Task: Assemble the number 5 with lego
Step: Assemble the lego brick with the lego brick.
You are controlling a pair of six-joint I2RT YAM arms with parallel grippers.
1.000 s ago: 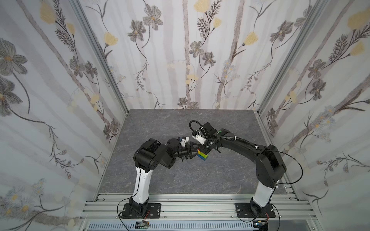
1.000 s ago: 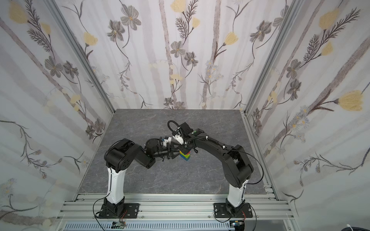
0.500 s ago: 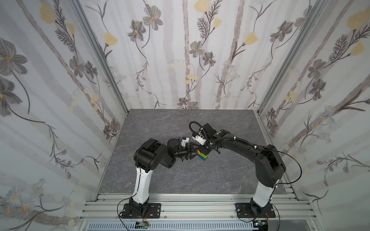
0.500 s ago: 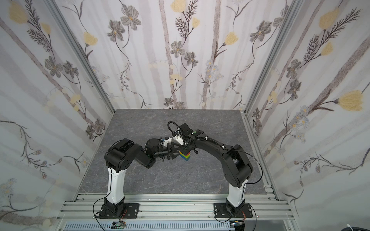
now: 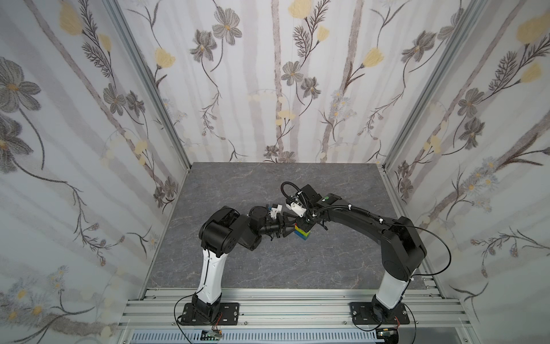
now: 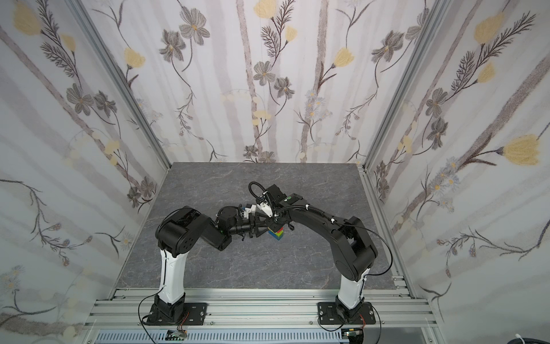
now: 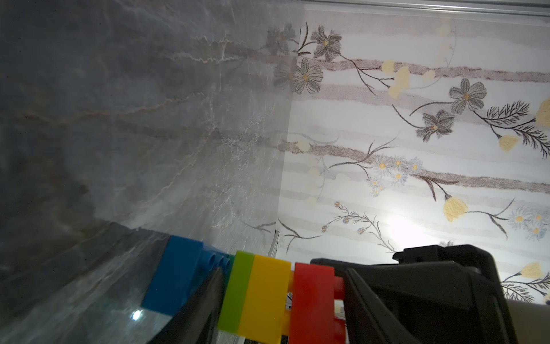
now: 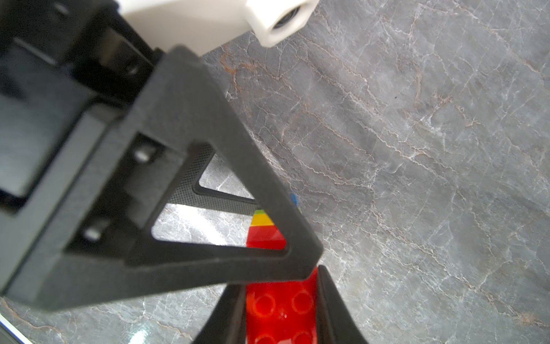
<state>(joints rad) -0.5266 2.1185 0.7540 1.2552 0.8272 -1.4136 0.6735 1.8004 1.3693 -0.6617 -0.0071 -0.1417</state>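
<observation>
Both arms meet mid-frame: right fingers point(image 8: 333, 312) clamp the upright number 5 point(image 5: 302, 233) by its red top; left fingers point(image 8: 235, 149), partly open, straddle it from frame left, hold unclear.

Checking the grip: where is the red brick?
Seen in the right wrist view, the red brick tops the coloured stack near the table's middle, pinched by the right gripper.
</observation>
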